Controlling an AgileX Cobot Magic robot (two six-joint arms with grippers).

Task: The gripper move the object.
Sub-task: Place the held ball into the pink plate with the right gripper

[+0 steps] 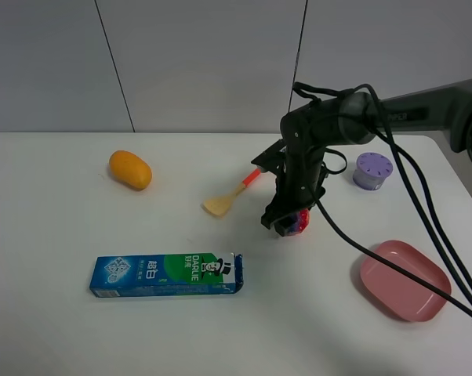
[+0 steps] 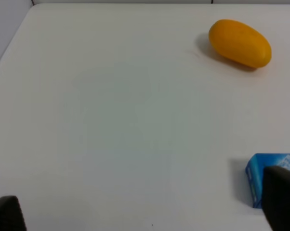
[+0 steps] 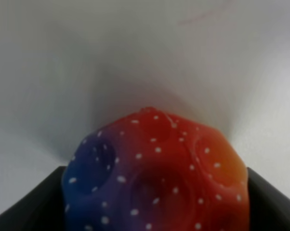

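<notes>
On the white table (image 1: pixel 56 235), the toothpaste box (image 1: pixel 167 274) lies at 8 o'clock from the right gripper (image 1: pixel 289 221), and the pink dish (image 1: pixel 404 280) at 4 o'clock. That gripper clamps the mottled ball (image 1: pixel 301 222), 2 o'clock of the table's middle. The left gripper (image 2: pixel 145 211) stands spread wide.

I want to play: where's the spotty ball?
In the high view the ball sits right of middle, gripped by the right gripper, just right of the yellow spoon.
</notes>
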